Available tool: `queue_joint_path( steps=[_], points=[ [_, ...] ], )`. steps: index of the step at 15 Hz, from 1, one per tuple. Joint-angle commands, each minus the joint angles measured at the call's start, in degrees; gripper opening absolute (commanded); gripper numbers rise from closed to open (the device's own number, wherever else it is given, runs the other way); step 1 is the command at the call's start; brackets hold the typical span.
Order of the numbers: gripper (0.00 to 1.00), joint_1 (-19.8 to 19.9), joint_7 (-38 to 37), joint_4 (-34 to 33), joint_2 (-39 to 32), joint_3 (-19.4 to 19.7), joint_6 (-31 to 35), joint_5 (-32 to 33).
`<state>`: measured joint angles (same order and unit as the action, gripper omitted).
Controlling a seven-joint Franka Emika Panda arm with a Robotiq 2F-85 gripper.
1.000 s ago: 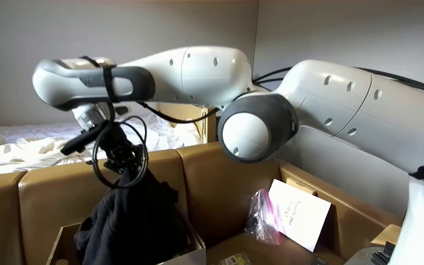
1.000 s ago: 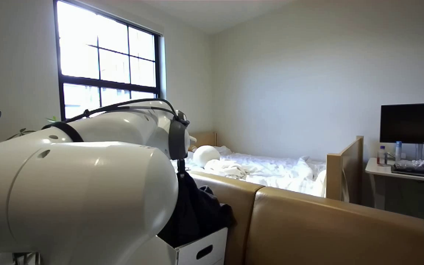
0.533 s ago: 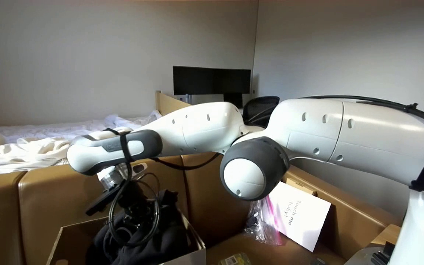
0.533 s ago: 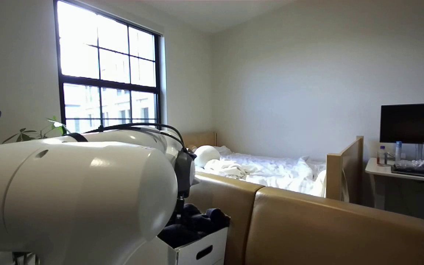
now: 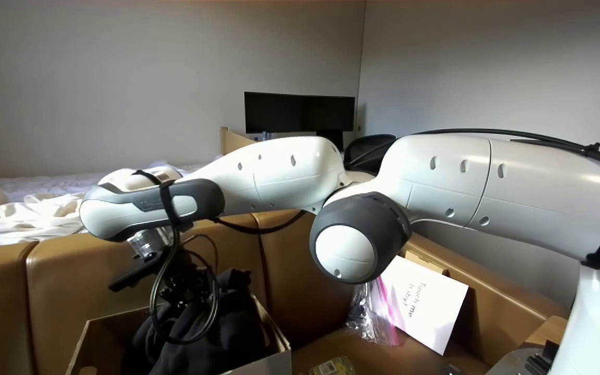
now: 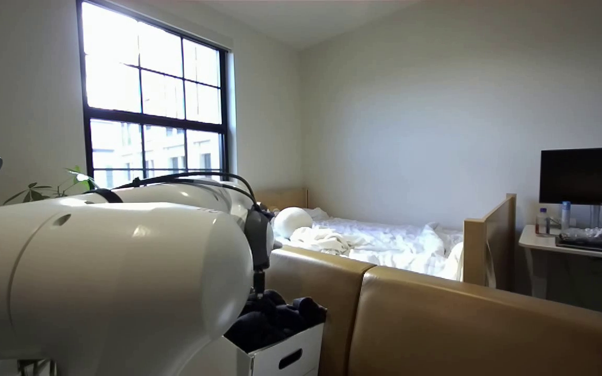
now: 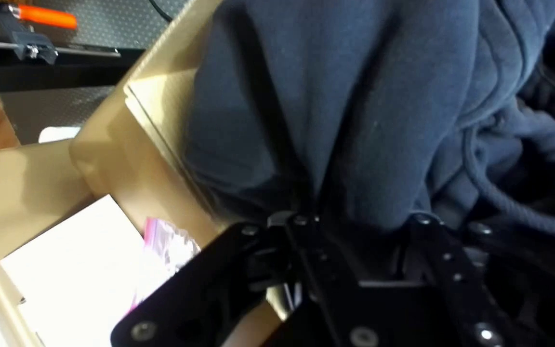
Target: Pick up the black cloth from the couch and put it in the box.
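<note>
The black cloth (image 5: 227,333) lies bunched in the box (image 5: 274,365), lower left in an exterior view, heaped above its rim. In my wrist view it looks slate blue, with seams and a thick cord (image 7: 508,205) at right. Its folds hide the tips of my gripper (image 7: 362,219), so I can't tell whether it's pinching. A white sheet (image 5: 425,307), lower right in an exterior view, reads "Touch me", then seemingly "baby!"; lettering on my arm (image 5: 300,172) is blurred.
</note>
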<state>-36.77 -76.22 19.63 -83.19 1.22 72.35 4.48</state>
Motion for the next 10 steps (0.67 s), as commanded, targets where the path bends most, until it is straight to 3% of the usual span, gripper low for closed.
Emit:
queue_joint_path(
  steps=[1, 6, 10],
  points=[
    [0.67, 0.47, 1.69, -0.15, 6.99, 3.05, 3.54, 3.18],
    [0.98, 0.90, 6.94, -0.60, 17.11, 5.22, 9.90, 6.06],
    [1.00, 2.01, 18.72, -0.82, 24.32, 6.00, 12.11, 8.44]
  ],
)
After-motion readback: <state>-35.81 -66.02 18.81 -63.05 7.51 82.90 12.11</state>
